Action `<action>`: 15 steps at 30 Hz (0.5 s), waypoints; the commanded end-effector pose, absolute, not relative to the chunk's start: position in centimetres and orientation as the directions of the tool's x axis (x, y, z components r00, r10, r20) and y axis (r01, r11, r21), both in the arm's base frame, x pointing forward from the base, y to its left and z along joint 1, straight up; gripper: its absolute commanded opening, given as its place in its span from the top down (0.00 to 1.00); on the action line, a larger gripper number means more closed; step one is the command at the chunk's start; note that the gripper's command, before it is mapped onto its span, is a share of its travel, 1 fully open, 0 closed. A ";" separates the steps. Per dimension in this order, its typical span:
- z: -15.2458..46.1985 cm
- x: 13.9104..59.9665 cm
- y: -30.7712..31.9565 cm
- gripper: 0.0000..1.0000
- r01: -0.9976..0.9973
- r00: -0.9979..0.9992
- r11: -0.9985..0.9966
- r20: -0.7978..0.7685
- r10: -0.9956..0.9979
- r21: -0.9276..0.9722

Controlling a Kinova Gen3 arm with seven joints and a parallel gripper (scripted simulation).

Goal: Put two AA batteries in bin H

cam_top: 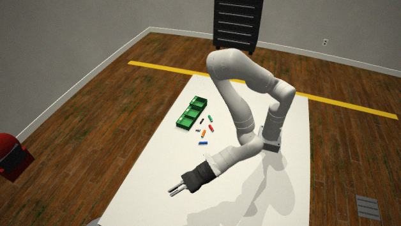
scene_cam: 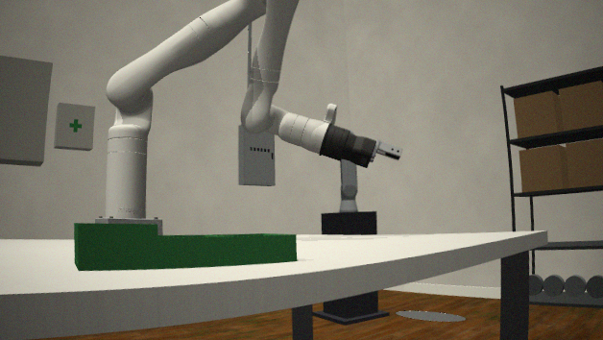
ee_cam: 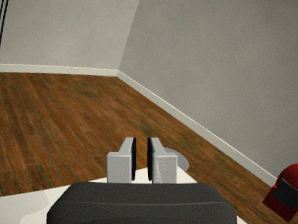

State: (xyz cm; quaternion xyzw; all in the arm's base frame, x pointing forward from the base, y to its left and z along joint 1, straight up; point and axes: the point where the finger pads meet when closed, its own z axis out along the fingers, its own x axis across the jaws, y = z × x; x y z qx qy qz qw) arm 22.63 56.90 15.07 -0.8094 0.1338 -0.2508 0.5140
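Note:
Three green bins stand in a row on the white table; their letter marks are too small to read. Beside them lie several small cylinders: a green one, a red one, an orange one, a blue one and a thin black one. I cannot tell which of them are AA batteries. My gripper hangs in the air over the near part of the table, far from them and pointing away. Its fingers stand close together with nothing between them. In the low side view the bins hide the cylinders.
A tiny pale piece lies among the cylinders. My arm's base stands at the table's right side. A red object is on the floor at the left. A dark shelf unit stands by the far wall.

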 end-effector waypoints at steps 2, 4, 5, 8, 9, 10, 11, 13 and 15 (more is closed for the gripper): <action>15.5 25.5 55.7 0.69 -0.019 0.775 -0.438 0.263 -0.574 -0.899; 15.5 26.9 54.9 0.69 -0.019 0.775 -0.438 0.263 -0.574 -0.899; 15.5 27.7 54.5 0.69 -0.019 0.775 -0.438 0.263 -0.574 -0.899; 15.5 28.4 54.1 0.69 -0.046 0.747 -0.436 0.259 -0.612 -0.899; 15.6 29.1 53.6 0.69 -0.072 0.717 -0.433 0.255 -0.648 -0.898; 15.6 29.1 53.6 0.69 -0.072 0.717 -0.433 0.255 -0.648 -0.898; 15.6 29.1 53.6 0.69 -0.072 0.717 -0.433 0.255 -0.648 -0.898; 15.6 30.5 52.7 0.69 -0.088 0.699 -0.431 0.253 -0.669 -0.898; 15.7 31.9 51.8 0.69 -0.088 0.699 -0.431 0.253 -0.669 -0.898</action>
